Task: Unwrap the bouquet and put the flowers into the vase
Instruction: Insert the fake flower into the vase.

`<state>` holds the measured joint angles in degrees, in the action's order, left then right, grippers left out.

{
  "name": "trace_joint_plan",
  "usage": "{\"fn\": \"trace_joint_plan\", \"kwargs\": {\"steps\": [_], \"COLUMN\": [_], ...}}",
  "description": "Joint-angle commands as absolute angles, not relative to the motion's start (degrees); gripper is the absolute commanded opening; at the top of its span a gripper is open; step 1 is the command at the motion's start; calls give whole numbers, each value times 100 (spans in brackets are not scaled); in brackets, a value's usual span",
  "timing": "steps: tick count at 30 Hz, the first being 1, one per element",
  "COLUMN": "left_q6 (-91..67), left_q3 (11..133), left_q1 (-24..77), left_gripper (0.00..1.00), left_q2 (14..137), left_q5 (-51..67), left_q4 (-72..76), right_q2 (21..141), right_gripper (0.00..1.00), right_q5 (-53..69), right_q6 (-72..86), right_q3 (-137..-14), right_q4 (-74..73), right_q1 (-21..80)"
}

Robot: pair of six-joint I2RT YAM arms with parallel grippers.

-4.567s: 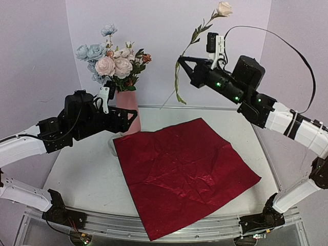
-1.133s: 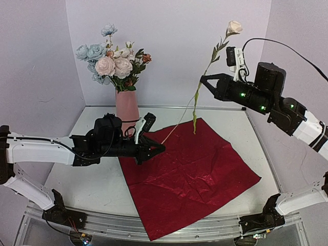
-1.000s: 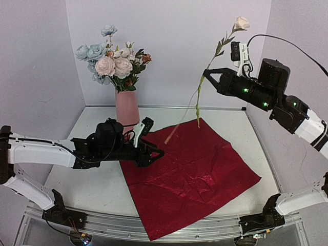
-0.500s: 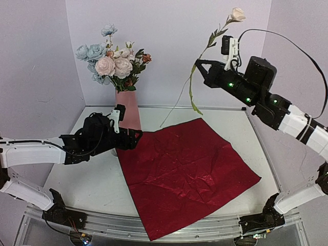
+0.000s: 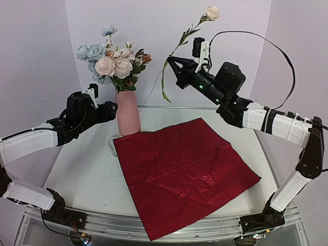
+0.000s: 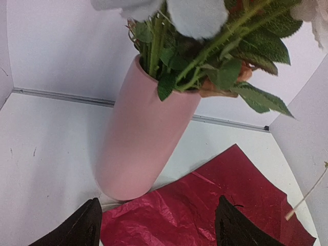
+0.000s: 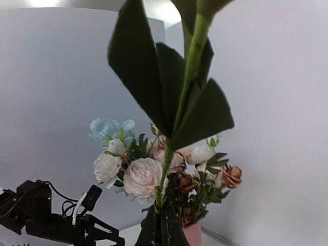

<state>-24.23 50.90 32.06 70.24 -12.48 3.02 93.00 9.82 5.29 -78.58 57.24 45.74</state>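
Note:
The salmon-pink vase [image 5: 128, 114] stands at the back left and holds several flowers [image 5: 114, 62] in pink, white and pale blue. The bouquet's dark red wrapping paper [image 5: 184, 166] lies spread flat on the table. My right gripper [image 5: 172, 65] is raised to the right of the blooms, shut on the green stem [image 7: 185, 92] of a single cream rose [image 5: 211, 12]. The stem's bare end [image 6: 306, 196] hangs above the paper. My left gripper [image 5: 111, 109] is open and empty just left of the vase [image 6: 143, 136], with its dark fingertips [image 6: 77, 230] over the paper's corner [image 6: 215, 207].
A pale strip [image 5: 111, 146] lies by the vase's foot at the paper's left corner. White walls close in the back and both sides. The right arm's black cable [image 5: 277, 46] loops above it. The left arm [image 7: 51, 218] shows low in the right wrist view.
My left gripper has drawn back from the paper to the vase's left side and opened. The right arm has carried the rose leftward, closer to the flowers in the vase.

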Motion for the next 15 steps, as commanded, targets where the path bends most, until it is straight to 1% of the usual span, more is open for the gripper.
{"fn": "trace_joint_plan", "kwargs": {"steps": [1,4,8,11,13,15], "left_q6": [-2756,-2844,-2853,-2863,-2856,-2649], "left_q3": [5499,5507,5528,5622,5691,5703], "left_q1": [2949,2937,2927,2919,2916,2918], "left_gripper": [75,74,73,67,63,65], "left_q2": [6876,6727,6486,6427,6437,6390], "left_q5": [-764,-583,-627,-506,-243,342], "left_q4": [134,138,95,-45,-164,-155], "right_q2": [9677,9972,10385,10650,10730,10666], "right_gripper": [0,0,0,0,0,0], "right_q5": [1908,2260,2840,3070,3109,3103], "right_q6": [-596,-946,-1447,-1653,-1539,-1370], "right_q3": [-7876,-8087,-8361,-8415,-8446,-8470], "right_q4": [8188,8322,8588,9132,9314,9097], "right_q1": [4796,4824,4822,4822,4825,4824]}}
